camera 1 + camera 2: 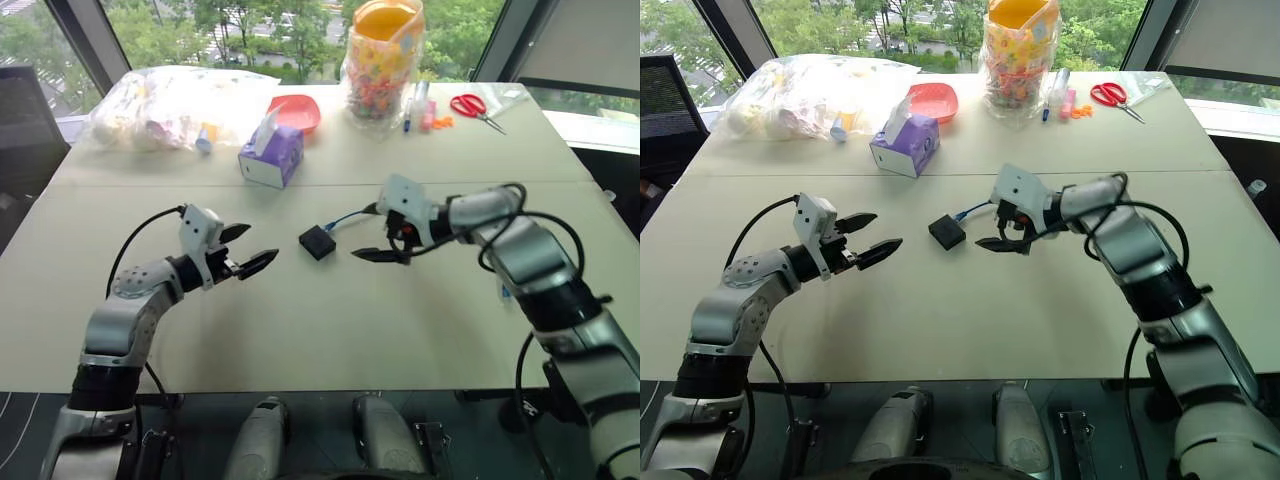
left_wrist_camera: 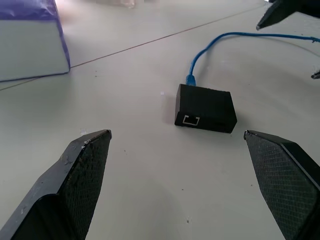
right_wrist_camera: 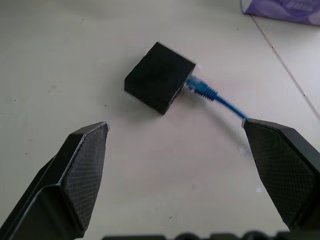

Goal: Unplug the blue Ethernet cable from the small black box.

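The small black box (image 1: 317, 241) lies flat on the pale table, mid-way between my two grippers. The blue Ethernet cable (image 1: 345, 217) is plugged into its far right side, and the plug (image 3: 200, 88) sits in the port. From there the cord (image 2: 220, 40) curves off to the right under my right arm. My left gripper (image 1: 258, 247) hovers left of the box, open and pointing at it, with nothing between its fingers. My right gripper (image 1: 365, 232) is open just right of the box, tilted down, its fingers above the table and the cable running under one of them.
A purple tissue box (image 1: 272, 155) stands behind the black box. Along the far edge are a bulging plastic bag (image 1: 170, 105), a red bowl (image 1: 300, 110), a jar of coloured sweets (image 1: 382, 60), pens (image 1: 420, 105) and red scissors (image 1: 475, 105).
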You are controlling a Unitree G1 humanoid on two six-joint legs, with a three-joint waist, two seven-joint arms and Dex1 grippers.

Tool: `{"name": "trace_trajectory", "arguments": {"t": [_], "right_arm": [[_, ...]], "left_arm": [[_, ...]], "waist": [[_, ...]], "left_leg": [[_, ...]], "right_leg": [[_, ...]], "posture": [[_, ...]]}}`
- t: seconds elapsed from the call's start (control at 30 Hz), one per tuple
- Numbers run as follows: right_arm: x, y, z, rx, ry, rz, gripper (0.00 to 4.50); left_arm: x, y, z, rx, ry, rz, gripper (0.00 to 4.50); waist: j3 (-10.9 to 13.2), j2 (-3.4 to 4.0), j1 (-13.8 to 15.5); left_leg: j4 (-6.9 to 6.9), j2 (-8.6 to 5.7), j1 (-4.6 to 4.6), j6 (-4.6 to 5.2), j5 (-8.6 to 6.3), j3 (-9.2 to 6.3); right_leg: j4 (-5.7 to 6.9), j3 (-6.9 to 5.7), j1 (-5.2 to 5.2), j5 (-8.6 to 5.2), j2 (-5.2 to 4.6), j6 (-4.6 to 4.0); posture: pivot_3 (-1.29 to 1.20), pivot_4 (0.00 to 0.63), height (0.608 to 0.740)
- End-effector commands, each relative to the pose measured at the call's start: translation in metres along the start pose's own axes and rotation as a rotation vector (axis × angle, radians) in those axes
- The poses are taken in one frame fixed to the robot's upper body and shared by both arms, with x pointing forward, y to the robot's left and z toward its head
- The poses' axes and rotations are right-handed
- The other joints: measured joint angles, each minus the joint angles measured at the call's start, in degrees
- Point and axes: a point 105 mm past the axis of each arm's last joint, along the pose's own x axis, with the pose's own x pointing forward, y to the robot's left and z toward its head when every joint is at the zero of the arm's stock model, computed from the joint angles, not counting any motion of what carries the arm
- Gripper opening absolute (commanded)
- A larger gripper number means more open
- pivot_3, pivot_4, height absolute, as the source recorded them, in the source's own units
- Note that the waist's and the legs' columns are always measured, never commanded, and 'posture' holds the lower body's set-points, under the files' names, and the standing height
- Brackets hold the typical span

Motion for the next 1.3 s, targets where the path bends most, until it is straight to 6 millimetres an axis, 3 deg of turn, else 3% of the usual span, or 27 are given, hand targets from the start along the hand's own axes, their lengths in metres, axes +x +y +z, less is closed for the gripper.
{"name": "trace_trajectory", "arguments": {"t": [0.03,0.17,0.3,0.6,0.83,0.93,1.17,1.27,1.3], "right_arm": [[0.011,-0.018,0.002,-0.123,0.07,0.022,4.5],[0.032,-0.035,0.004,-0.209,0.154,0.034,4.5],[0.054,-0.038,0.007,-0.288,0.214,0.058,4.5],[0.08,-0.03,0.018,-0.331,0.217,0.092,4.5],[0.093,-0.013,0.027,-0.192,0.178,0.176,4.5],[0.1,-0.006,0.027,-0.171,0.184,0.192,3.7],[0.108,0.005,0.027,-0.158,0.179,0.23,0.03],[0.106,0.002,0.02,-0.204,0.19,0.206,0.03],[0.102,-0.007,0.016,-0.302,0.191,0.148,0.03]], "left_arm": [[-0.003,0.004,0.012,0.045,-0.032,0.009,4.47],[-0.007,0.003,0.011,0.073,-0.022,0.012,4.47],[-0.014,0.001,0.011,0.084,-0.02,0.029,4.47],[-0.026,0.0,0.012,0.097,-0.015,0.079,4.47],[-0.029,0.0,0.012,0.096,-0.019,0.102,4.47],[-0.029,0.002,0.012,0.095,-0.025,0.112,4.5],[-0.029,0.004,0.011,0.092,-0.025,0.117,4.5],[-0.026,0.006,0.012,0.054,-0.004,0.088,4.5],[-0.025,0.005,0.014,0.036,0.003,0.06,4.5]], "waist": [[0.01,-0.03,0.02],[0.02,-0.03,0.06],[0.03,-0.02,-0.96],[0.02,-0.02,-1.7],[0.02,-0.02,-2.86],[0.02,-0.02,-2.88],[0.02,-0.02,-2.82],[0.01,-0.03,-2.76],[0.01,-0.04,-2.75]], "left_leg": [[-0.03,0.0,0.0,0.0,0.0,0.0],[-0.09,0.0,-0.08,-0.01,0.0,0.0],[-0.15,0.0,-0.14,-0.03,0.01,0.02],[-0.36,0.0,-0.15,-0.15,0.09,0.01],[-0.32,0.0,-0.02,-0.24,0.14,0.01],[-0.33,0.0,-0.01,-0.24,0.14,0.01],[-0.3,0.0,0.01,-0.24,0.15,0.01],[-0.29,0.0,0.01,-0.25,0.15,0.01],[-0.29,0.0,0.01,-0.24,0.15,0.01]], "right_leg": [[0.0,0.0,-0.01,0.01,0.0,0.01],[0.03,0.0,-0.16,0.03,0.0,0.03],[0.12,0.03,-0.33,0.04,0.0,0.02],[0.51,0.08,-0.65,0.04,0.01,-0.02],[0.9,0.12,-0.7,0.03,0.04,-0.06],[0.92,0.13,-0.7,0.03,0.06,-0.06],[0.95,0.14,-0.7,0.05,0.07,-0.08],[0.94,0.14,-0.69,0.05,0.06,-0.07],[0.94,0.14,-0.69,0.05,0.07,-0.08]], "posture": [[0.0,0.15,0.74],[0.0,0.15,0.74],[0.0,0.15,0.74],[0.0,0.15,0.74],[0.0,0.15,0.74],[0.0,0.15,0.74],[0.0,0.15,0.74],[0.0,0.15,0.74],[0.0,0.15,0.74]]}}
